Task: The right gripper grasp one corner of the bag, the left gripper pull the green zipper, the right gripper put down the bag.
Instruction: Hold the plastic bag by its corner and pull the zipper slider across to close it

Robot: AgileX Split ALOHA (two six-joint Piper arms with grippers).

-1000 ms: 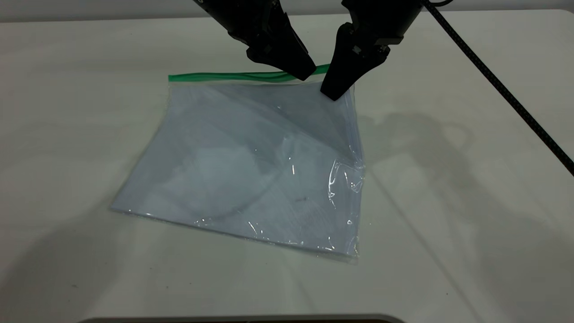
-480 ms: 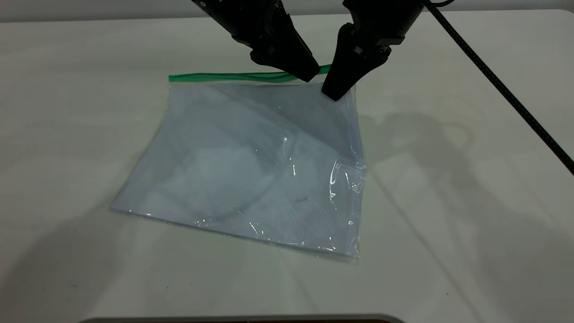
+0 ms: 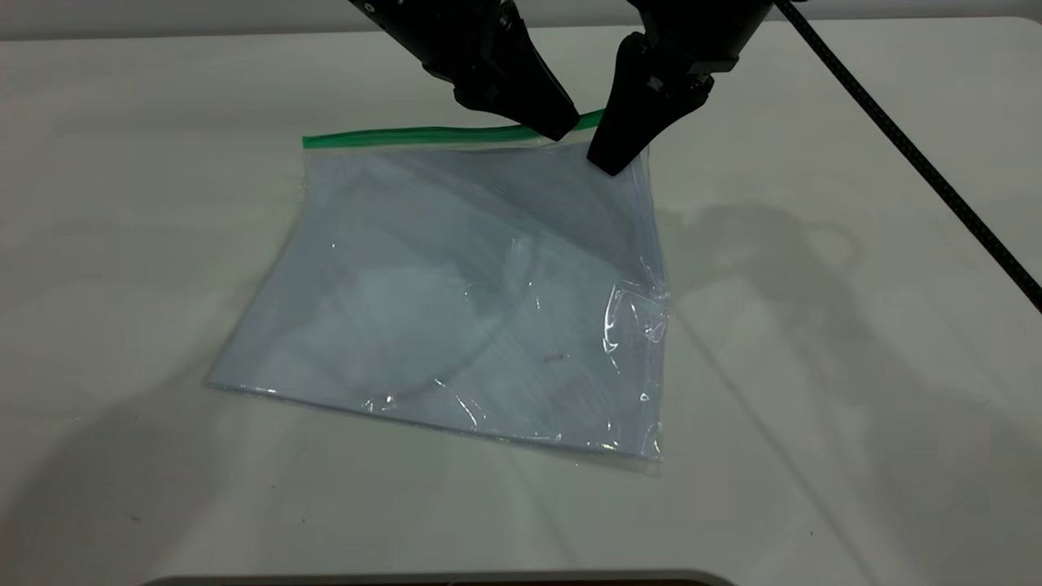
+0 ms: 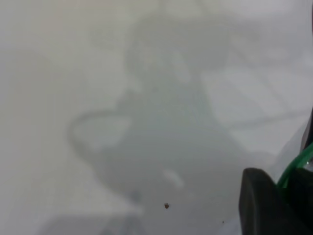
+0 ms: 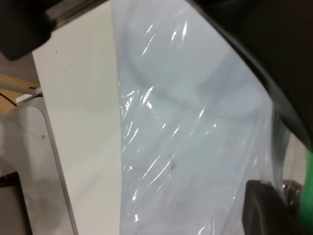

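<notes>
I take the bag [image 3: 456, 293] as my landmark. It is a flat clear pouch lying on the pale table [image 3: 814, 366], its far right end raised off the surface while the near edge rests flat. Inside it, bluish-white sheets show through the plastic and fill most of the pouch; the film is wrinkled and glinting along the bag's right side. I cannot count the sheets.

The green zipper [image 3: 407, 135] runs along the bag's far edge, flat at its left end and rising toward the right.

My right gripper [image 3: 609, 163] comes down from above onto the corner of the bag [image 3: 631, 155] at the right end of the zipper. Its jaws are pinched together on that corner, and the plastic hangs from them. A black cable [image 3: 912, 163] trails from that arm across the table, well to the right of the bag.

My left gripper [image 3: 562, 129] sits just left of the right one, its tip on the zipper near the held corner. In my left wrist view the green strip [image 4: 296, 169] passes between the dark fingers [image 4: 259, 200], and those jaws are still closing on the zipper. I cannot make out the slider tab itself.
</notes>
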